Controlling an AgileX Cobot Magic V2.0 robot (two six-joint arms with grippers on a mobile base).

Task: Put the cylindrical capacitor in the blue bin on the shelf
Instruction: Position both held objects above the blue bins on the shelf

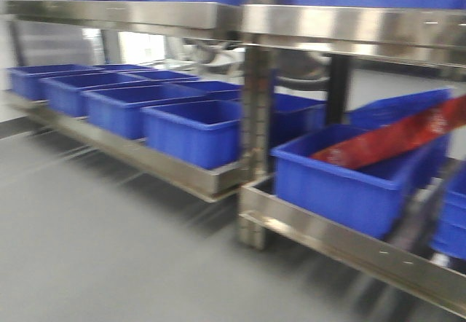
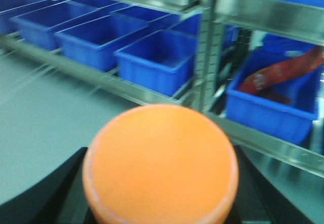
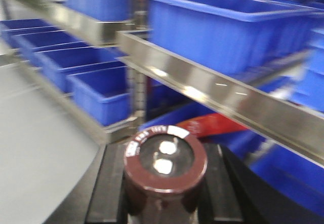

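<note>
Tiered shiny stainless steel shelf (image 1: pixel 313 23) ahead of me. Left of its steel upright post (image 1: pixel 255 147), four open blue plastic bins (image 1: pixel 193 129) sit in a row on the low tier, with more behind them. Right of the post, a blue plastic bin (image 1: pixel 349 180) holds a long red flat packet (image 1: pixel 393 140), lying slantwise. Brown cylindrical capacitor (image 3: pixel 165 158) stands between the right gripper's (image 3: pixel 164 183) fingers, before the shelf. Orange round object (image 2: pixel 161 158) sits between the left gripper's (image 2: pixel 161 203).

capacitor (image 3: pixel 165 168) 1 | orange round object (image 2: pixel 160 160) 1 | red packet (image 1: pixel 393 140) 1 | blue bins (image 1: pixel 191 136) over ten

Capacitor (image 3: pixel 165 165) lettering, red packet (image 1: pixel 393 141) print: both illegible.
</note>
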